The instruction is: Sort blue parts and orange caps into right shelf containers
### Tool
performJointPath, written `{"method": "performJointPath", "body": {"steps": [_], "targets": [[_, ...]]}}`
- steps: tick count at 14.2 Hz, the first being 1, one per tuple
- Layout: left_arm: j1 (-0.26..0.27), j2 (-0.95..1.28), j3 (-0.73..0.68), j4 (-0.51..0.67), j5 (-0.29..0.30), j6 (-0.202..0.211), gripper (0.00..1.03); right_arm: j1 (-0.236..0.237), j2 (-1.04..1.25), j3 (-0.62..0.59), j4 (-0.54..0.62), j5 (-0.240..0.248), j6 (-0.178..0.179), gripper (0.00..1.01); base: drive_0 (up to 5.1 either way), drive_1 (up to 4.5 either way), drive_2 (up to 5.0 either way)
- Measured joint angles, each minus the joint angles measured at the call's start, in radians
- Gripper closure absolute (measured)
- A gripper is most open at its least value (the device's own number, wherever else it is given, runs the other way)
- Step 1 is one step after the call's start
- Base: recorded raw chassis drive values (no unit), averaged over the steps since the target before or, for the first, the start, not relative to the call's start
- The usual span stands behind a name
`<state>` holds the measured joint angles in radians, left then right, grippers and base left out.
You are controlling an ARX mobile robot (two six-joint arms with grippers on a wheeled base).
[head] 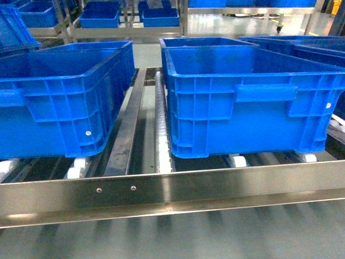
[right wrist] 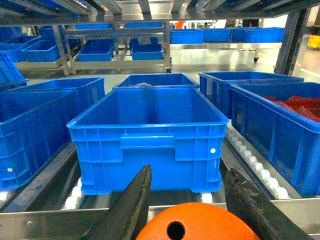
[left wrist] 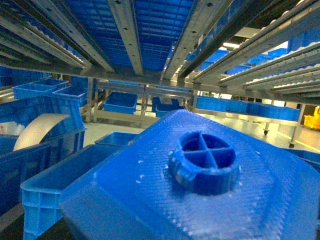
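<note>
A large blue part (left wrist: 150, 200) with a round, cross-ribbed boss (left wrist: 205, 160) fills the left wrist view, held close to the camera above the crates. It hides the left gripper's fingers. My right gripper (right wrist: 189, 171) is shut on an orange cap (right wrist: 200, 226) with a small hole in its flat top, one black finger (right wrist: 131, 206) on each side. The cap hangs just in front of the shelf's front rail (right wrist: 45, 216), facing an empty blue container (right wrist: 150, 150). In the head view two blue containers (head: 253, 108) (head: 59, 108) stand on the shelf (head: 172, 189). Neither gripper shows there.
White rollers (head: 161, 140) and a steel divider (head: 126, 135) run between the two crates. At the right, another crate (right wrist: 270, 130) holds red-orange pieces (right wrist: 295, 102). Steel rails (left wrist: 130, 30) of an upper shelf level pass overhead. An open blue crate (left wrist: 55, 185) lies below left of the blue part.
</note>
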<state>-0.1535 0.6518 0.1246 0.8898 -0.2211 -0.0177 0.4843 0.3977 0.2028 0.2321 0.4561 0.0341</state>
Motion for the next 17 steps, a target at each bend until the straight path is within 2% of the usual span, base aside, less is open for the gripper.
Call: {"method": "performJointPath", "body": {"steps": [4, 9, 15, 17], "targets": [[0.0, 0.0, 0.0, 0.0, 0.0, 0.0, 0.44, 0.0, 0.0, 0.0, 0.0, 0.0, 0.0, 0.61, 0.0, 0.0, 0.0], [0.0, -0.004, 0.0, 0.001, 0.0, 0.0, 0.44, 0.0, 0.0, 0.0, 0.001, 0.0, 0.0, 0.61, 0.0, 4.15, -4.2], [0.0, 0.001, 0.0, 0.0, 0.0, 0.0, 0.44, 0.0, 0.005, 0.0, 0.0, 0.0, 0.0, 0.61, 0.0, 0.0, 0.0], [0.0, 0.0, 0.0, 0.002, 0.002, 0.0, 0.44, 0.0, -0.001, 0.0, 0.0, 0.0, 0.0, 0.61, -3.6, 4.37, -1.0]]}}
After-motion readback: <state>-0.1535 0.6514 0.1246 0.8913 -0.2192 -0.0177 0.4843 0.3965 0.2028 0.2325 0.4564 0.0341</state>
